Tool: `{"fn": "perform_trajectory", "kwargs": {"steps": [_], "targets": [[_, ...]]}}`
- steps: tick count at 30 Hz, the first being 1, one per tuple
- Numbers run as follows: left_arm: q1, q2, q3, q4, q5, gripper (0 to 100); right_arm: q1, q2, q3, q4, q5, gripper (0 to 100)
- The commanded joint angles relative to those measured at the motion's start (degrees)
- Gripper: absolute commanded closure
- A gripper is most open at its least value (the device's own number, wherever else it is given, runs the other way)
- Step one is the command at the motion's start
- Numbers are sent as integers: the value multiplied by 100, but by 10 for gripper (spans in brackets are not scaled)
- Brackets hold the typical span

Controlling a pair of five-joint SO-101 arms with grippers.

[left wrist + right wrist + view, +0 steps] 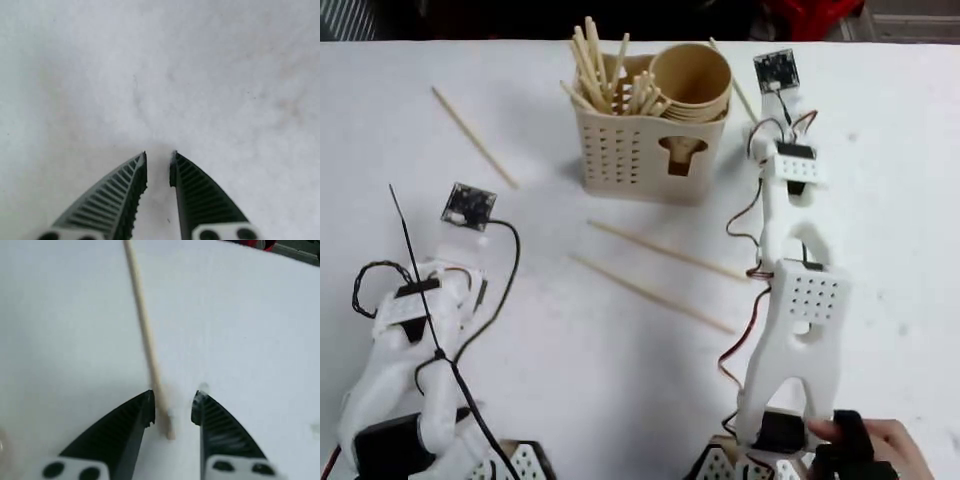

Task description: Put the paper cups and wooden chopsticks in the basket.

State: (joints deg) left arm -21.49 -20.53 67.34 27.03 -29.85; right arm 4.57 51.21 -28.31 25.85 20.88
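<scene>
Just within right hand point(175, 401): 1 chopstick point(142, 325)

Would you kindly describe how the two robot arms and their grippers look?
Both arms are white moulded plastic: the left arm trails black cables, the right arm has a grid of small holes and red and black wires. Each carries a small black square camera board. The left gripper and right gripper have dark, ribbed, tapering fingers on white bases.
</scene>
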Motion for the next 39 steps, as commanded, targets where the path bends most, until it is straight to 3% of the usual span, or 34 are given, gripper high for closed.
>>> {"fn": "perform_trajectory", "kwargs": {"steps": [1, 16, 20, 32, 35, 39], "targets": [[92, -180, -35, -88, -62, 902, 40, 22, -167, -119, 70, 861], [92, -180, -35, -79, -62, 902, 303, 1640, -2022, 66, 70, 867], [92, -180, -35, -79, -62, 902, 286, 1763, -2391, 1068, 70, 985], [92, -180, -35, -79, -62, 902, 374, 1736, -4378, 5138, 105, 982], [92, -180, -35, -79, -62, 902, 444, 1736, -5433, 6334, 747, 982], [101, -180, -35, -88, -62, 902, 497, 1736, -6673, 7354, 800, 982]]}}
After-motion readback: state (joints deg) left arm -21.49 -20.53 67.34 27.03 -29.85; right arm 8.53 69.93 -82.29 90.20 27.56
